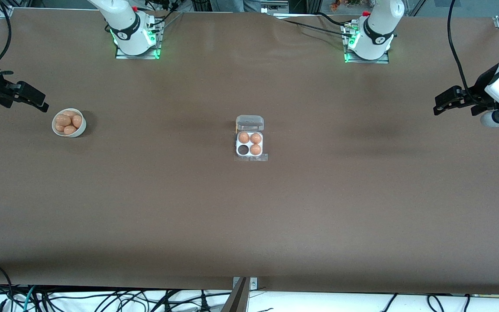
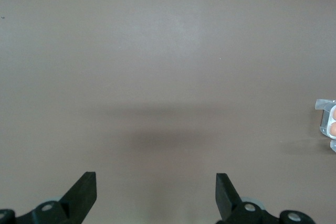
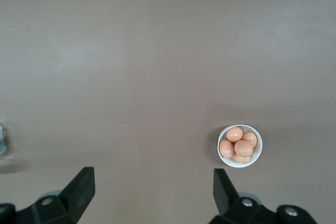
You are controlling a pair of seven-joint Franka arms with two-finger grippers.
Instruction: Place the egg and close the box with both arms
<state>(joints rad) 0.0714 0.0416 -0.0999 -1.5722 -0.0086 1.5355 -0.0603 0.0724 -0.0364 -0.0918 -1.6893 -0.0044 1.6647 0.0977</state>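
Brown-covered table (image 1: 249,216), black cables (image 1: 102,301) along its edge.

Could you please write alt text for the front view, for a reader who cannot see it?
A small clear-plastic four-cell egg carton sits open mid-table on the brown table, holding three brown eggs with one cell empty. A round white bowl of brown eggs stands toward the right arm's end, by the open right gripper; the open left gripper waits over the left arm's end.

A white bowl (image 1: 69,123) (image 3: 240,146) sits on the brown table (image 1: 249,208).
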